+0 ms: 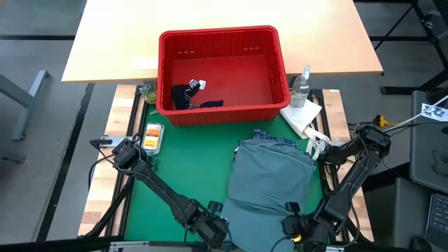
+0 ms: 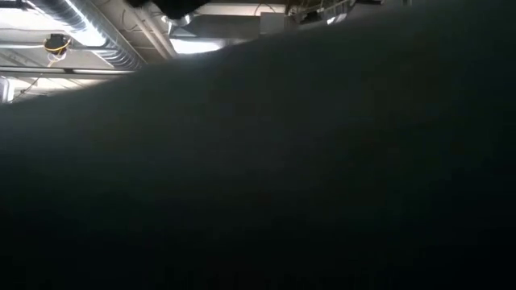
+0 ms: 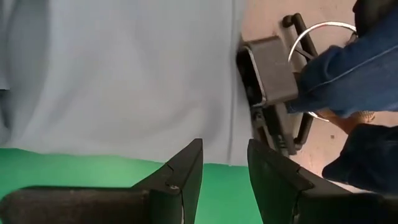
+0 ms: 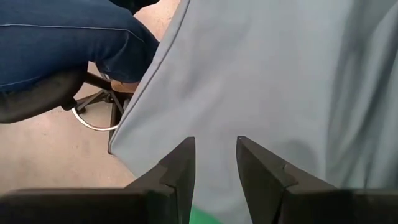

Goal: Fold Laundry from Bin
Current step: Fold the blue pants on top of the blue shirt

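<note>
— On the green mat (image 1: 182, 175), what is laid out?

— The large grey-blue garment (image 1: 273, 178). It lies right of the mat's middle, its long axis running from the bin side to the near table edge, with the far end narrower and the near end draping over the edge. A strip of the blue-white plaid shirt (image 1: 274, 139) peeks out from beneath its far end.

— And the bin?

— The red bin (image 1: 224, 73) stands at the far end of the mat, long side across the table. A dark navy garment (image 1: 190, 96) sits crumpled in its left corner, with a small white tag on top.

— Where are the grippers?

— Both are at the near edge. The left gripper (image 1: 213, 227) is by the garment's near left corner; in its wrist view the fingers (image 3: 186, 171) stand narrowly parted over the mat, their tips just past the cloth's hem, holding nothing. The right gripper (image 1: 294, 227) is at the near right corner; its fingers (image 4: 180, 165) are also narrowly parted, with the grey-blue cloth behind them, and I cannot tell whether they touch it.

— Anything else on the table?

— A clear bottle (image 1: 302, 85) and a white paper towel (image 1: 302, 115) sit right of the bin, and an orange-and-white packet (image 1: 152, 135) lies at the mat's left edge. The low view is covered by dark cloth. A person's legs in blue jeans (image 4: 62, 37) show beyond the table.
</note>
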Motion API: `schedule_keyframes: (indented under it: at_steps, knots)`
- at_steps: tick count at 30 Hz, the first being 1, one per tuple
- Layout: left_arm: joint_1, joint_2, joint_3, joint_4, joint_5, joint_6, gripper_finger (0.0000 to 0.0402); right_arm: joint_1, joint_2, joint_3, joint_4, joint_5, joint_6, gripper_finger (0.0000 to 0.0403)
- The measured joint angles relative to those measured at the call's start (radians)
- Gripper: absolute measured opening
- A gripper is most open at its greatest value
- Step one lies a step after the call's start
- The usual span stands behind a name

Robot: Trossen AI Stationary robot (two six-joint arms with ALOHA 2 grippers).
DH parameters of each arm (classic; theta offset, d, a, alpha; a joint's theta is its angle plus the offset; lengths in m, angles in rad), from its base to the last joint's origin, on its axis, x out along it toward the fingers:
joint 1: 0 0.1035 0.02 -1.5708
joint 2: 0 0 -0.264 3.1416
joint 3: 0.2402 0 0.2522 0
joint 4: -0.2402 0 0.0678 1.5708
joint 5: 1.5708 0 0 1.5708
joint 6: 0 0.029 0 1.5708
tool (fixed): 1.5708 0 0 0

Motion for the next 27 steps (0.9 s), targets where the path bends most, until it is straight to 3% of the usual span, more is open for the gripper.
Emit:
schedule_keyframes:
  at_steps: [7, 15, 21, 27]
  knots:
    - [-0.031, 0.007, 0.000, 0.001, -0.009, -0.006, 0.0160, 0.002, 0.000, 0.000, 0.006, -0.001, -0.001, 0.0133]
    - [-0.056, 0.008, 0.000, 0.037, -0.057, 0.013, 0.0223, 0.002, 0.001, 0.000, 0.027, -0.005, -0.001, 0.0217]
    - [-0.071, 0.008, 0.000, 0.043, -0.107, 0.061, 0.0228, 0.029, 0.063, 0.000, 0.284, -0.100, -0.075, 0.0246]
    - [-0.072, 0.008, 0.000, 0.045, -0.118, 0.061, 0.0225, 0.075, 0.146, 0.000, 0.504, -0.106, -0.184, 0.0248]
